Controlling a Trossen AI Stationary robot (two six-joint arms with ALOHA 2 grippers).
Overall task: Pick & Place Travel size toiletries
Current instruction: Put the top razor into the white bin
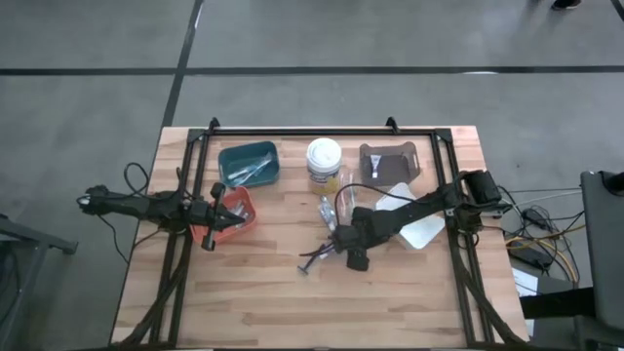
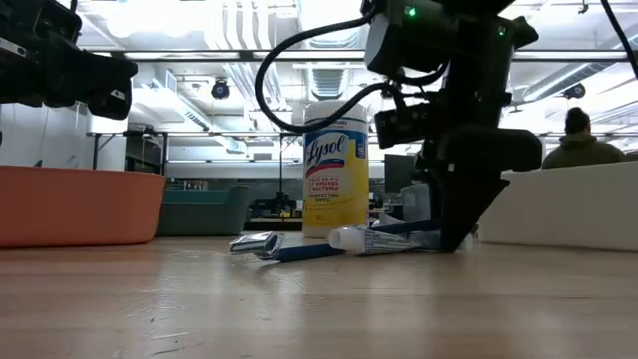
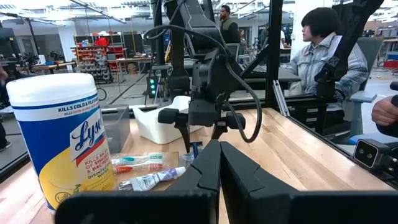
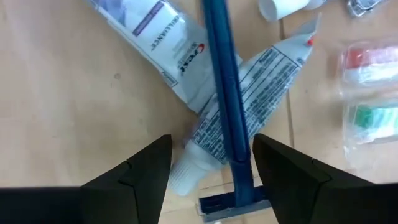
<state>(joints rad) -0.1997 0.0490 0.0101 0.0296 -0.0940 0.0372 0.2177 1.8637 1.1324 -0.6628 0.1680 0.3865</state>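
Right wrist view alone shows right jaws (image 4: 211,163) apart over razor (image 4: 227,106) crossing tubes (image 4: 249,99); left jaws (image 3: 217,180) together

Tabletop (image 1: 263,292): pale wood, matt, visible grain. Toothpaste tubes (image 4: 249,87): glossy printed plastic, crinkled. Razor (image 4: 227,99): smooth dark blue plastic handle. Wipes tub (image 3: 59,137): glossy label, white plastic lid.

Blue razor (image 4: 227,106) — white tubes (image 4: 249,93) (printed).

A Lysol wipes tub (image 1: 324,162) stands between a teal bin (image 1: 250,163) and a brown bin (image 1: 389,162).
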